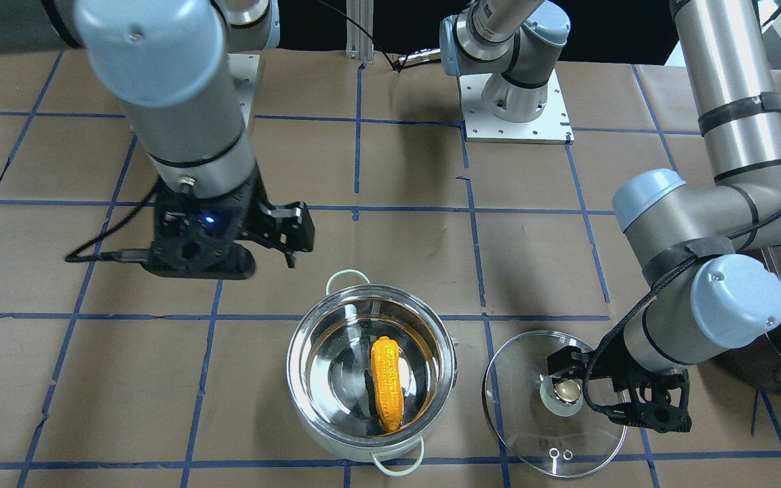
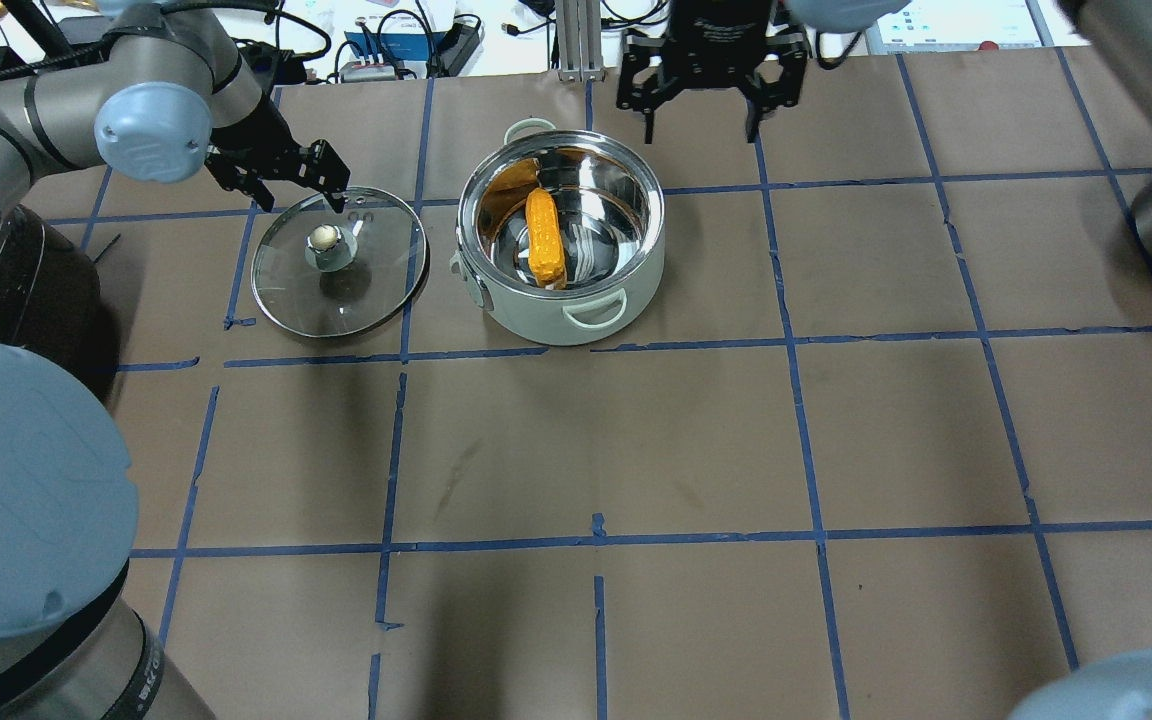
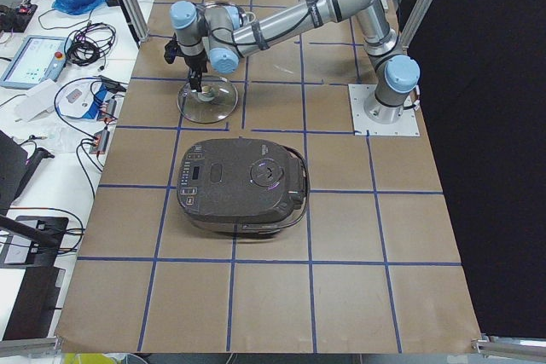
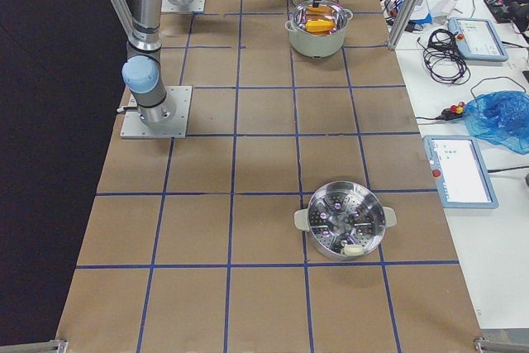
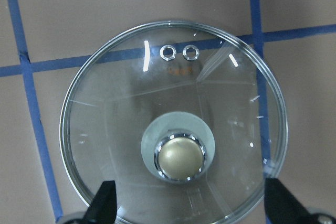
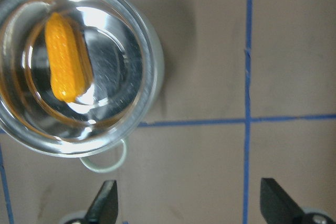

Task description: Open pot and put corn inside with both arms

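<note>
The steel pot (image 2: 536, 315) stands open, with the yellow corn (image 2: 543, 237) lying inside on its bottom; both also show in the front view, the pot (image 1: 290, 369) and the corn (image 1: 387, 393). The glass lid (image 2: 376, 300) lies flat on the table beside the pot, knob (image 2: 324, 238) up. My left gripper (image 2: 296, 195) is open and empty just above the lid; the left wrist view shows the lid (image 5: 105, 108) between its spread fingers (image 5: 105, 203). My right gripper (image 2: 700, 125) is open and empty, raised beyond the pot; its wrist view shows the corn (image 6: 65, 59).
A dark grey rice cooker (image 3: 243, 185) sits on the robot's left side of the table, near the left arm's elbow (image 1: 736, 298). A steel steamer pot (image 4: 345, 221) stands far on the right side. An aluminium post (image 2: 576, 40) stands at the table's far edge.
</note>
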### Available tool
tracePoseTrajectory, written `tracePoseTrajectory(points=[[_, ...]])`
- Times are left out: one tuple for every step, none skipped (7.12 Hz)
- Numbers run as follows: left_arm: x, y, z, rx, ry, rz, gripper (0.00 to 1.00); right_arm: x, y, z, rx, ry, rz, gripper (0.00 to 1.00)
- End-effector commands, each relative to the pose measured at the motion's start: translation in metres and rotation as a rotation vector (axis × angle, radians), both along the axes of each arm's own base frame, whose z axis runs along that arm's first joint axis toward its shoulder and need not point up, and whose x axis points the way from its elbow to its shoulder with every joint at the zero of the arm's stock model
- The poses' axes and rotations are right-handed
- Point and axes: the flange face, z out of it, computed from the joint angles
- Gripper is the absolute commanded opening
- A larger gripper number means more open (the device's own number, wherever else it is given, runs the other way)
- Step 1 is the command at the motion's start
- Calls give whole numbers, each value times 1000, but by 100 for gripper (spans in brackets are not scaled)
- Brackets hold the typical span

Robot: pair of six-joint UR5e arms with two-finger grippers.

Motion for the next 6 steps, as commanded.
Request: tracePoseTrajectory(points=[[-18, 51, 104, 6, -5, -2, 100, -64, 64, 2, 87, 8, -67, 92], [-34, 75, 135, 21, -1, 21, 100, -77, 74, -3, 63, 2, -71, 92], [-53, 95, 155, 32, -2, 3, 100, -77, 78, -7, 65, 3, -66, 90], [-70, 107, 169, 19, 0, -23, 100, -74, 77, -5, 46, 0, -60, 89], [-78, 109, 170, 17, 1, -35, 100, -70, 75, -3, 15, 0, -52, 89], [-79, 115, 171, 19, -3, -39, 100, -70, 74, 1, 1, -1, -54, 89]])
